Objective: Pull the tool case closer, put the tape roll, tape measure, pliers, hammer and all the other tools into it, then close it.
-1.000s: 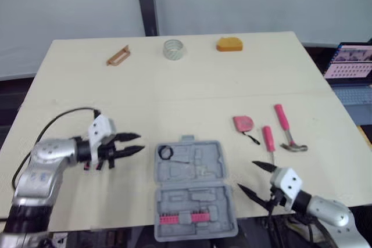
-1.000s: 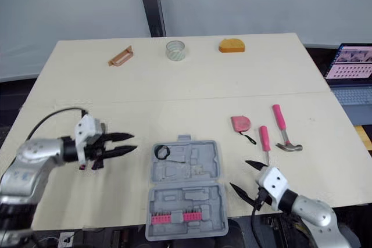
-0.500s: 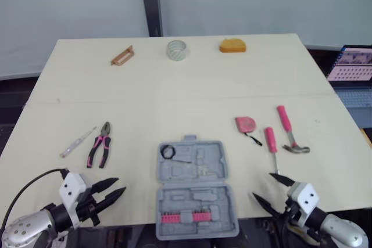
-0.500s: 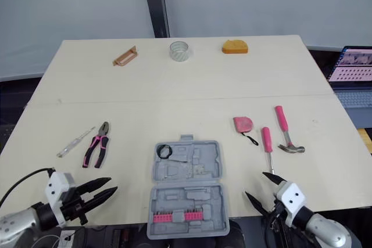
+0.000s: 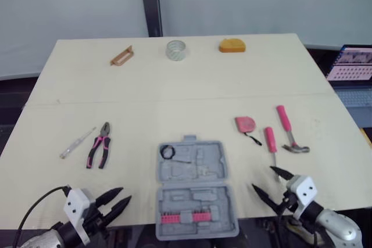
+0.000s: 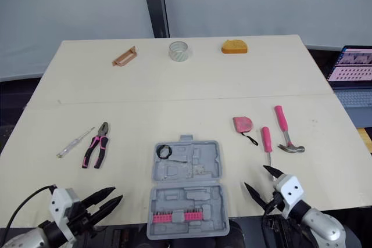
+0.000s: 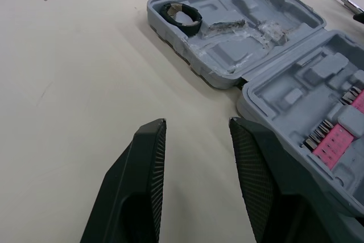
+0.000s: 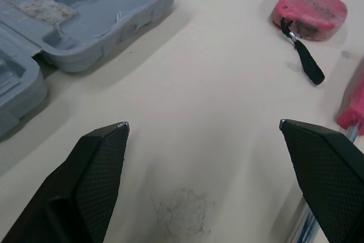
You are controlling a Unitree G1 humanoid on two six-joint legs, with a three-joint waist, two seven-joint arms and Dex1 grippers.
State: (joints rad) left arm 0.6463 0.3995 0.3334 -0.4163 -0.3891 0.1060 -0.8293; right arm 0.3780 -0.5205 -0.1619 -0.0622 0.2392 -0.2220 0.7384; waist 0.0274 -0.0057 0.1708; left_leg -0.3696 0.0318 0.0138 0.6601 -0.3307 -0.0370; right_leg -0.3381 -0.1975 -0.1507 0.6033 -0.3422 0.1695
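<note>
The grey tool case (image 5: 195, 187) lies open near the table's front edge, with a black tape ring (image 5: 167, 152) in its far half and pink bits in its near half. The pink-handled pliers (image 5: 99, 152) and a thin screwdriver (image 5: 77, 143) lie to its left. To its right are a pink tape measure (image 5: 244, 124), a pink screwdriver (image 5: 270, 140) and a pink-handled hammer (image 5: 289, 132). My left gripper (image 5: 124, 196) is open at the front edge, left of the case (image 7: 250, 55). My right gripper (image 5: 263, 178) is wide open, right of the case, near the tape measure (image 8: 314, 9).
At the table's far edge sit a clear tape roll (image 5: 176, 49), an orange block (image 5: 231, 45) and a brown handle-shaped piece (image 5: 121, 56). A laptop (image 5: 351, 68) stands off the table's right side.
My left gripper has drawn back from over the pliers to the front edge, uncovering them and the thin screwdriver. My right gripper dropped back, then edged forward. The tools have not moved.
</note>
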